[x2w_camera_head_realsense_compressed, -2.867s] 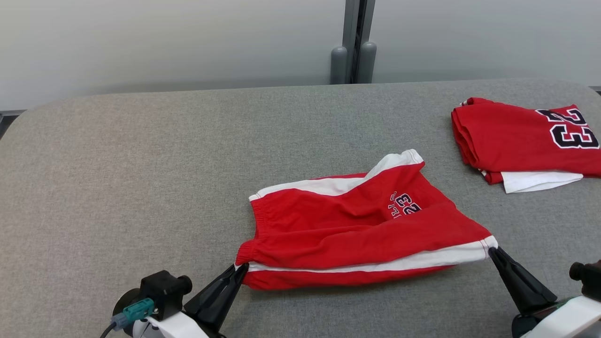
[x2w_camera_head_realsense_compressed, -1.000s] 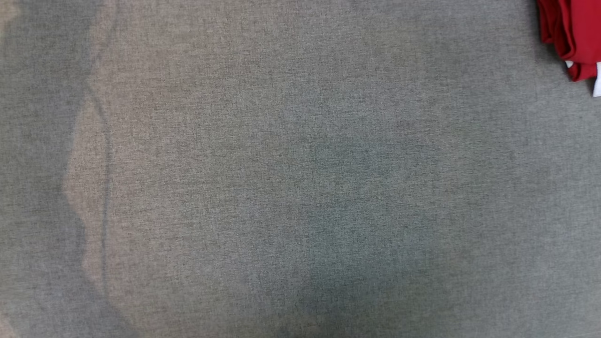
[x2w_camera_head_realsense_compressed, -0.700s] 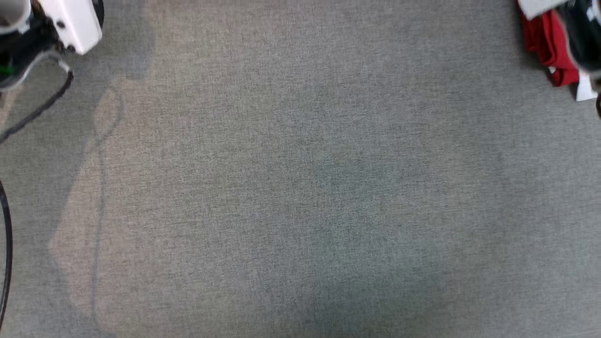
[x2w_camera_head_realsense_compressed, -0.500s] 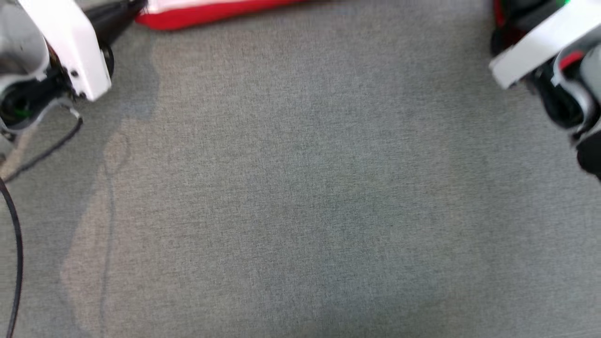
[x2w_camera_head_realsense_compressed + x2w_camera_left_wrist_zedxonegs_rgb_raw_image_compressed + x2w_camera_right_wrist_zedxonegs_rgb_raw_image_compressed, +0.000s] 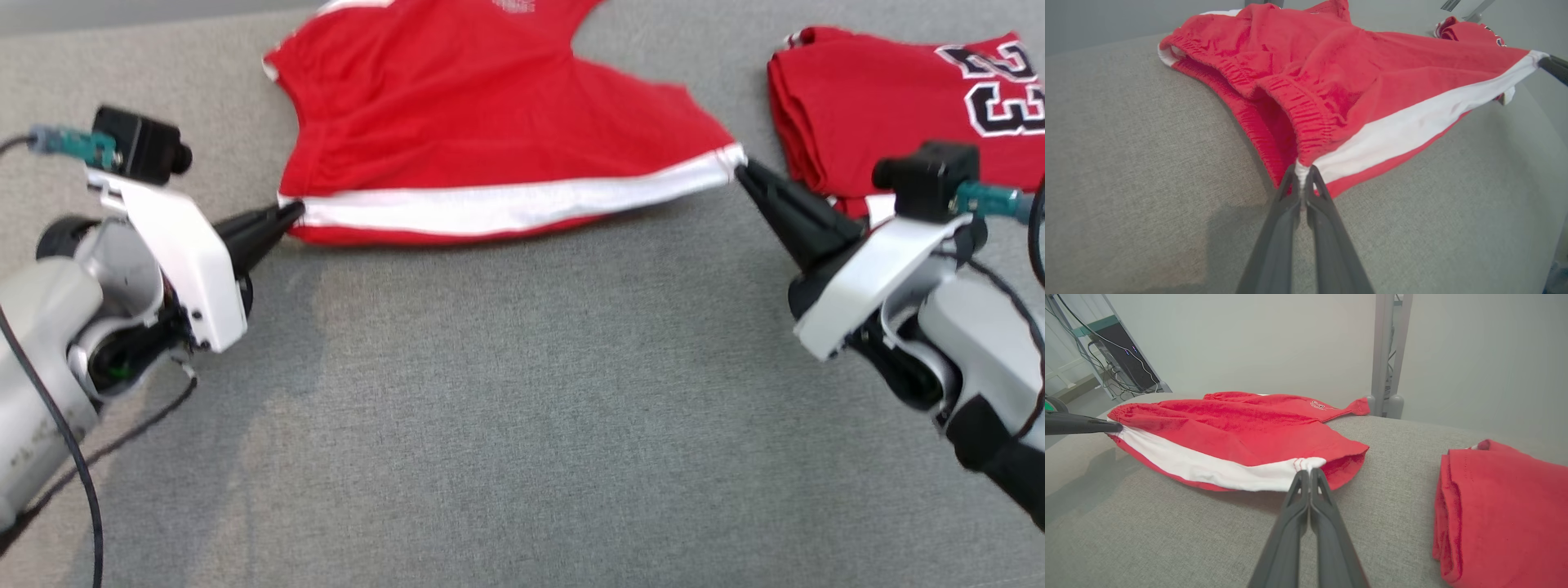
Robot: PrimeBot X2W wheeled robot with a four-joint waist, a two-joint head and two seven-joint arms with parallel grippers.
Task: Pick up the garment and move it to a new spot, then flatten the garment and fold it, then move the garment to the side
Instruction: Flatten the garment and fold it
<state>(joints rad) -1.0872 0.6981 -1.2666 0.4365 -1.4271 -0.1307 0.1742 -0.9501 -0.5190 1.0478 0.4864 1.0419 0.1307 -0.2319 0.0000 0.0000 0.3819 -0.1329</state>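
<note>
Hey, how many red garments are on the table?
2. The red shorts lie in the middle, stretched between the left claw and right claw. The folded red jersey lies to their right; more could hide under it.

The head view looks steeply down on the counter; both wrist views look low along it, sharing the red shorts.

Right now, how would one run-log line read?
shorts: stretched taut over table | left gripper: shut on waistband corner | right gripper: shut on hem corner

Folded red jersey lies on the grey padded table
</note>
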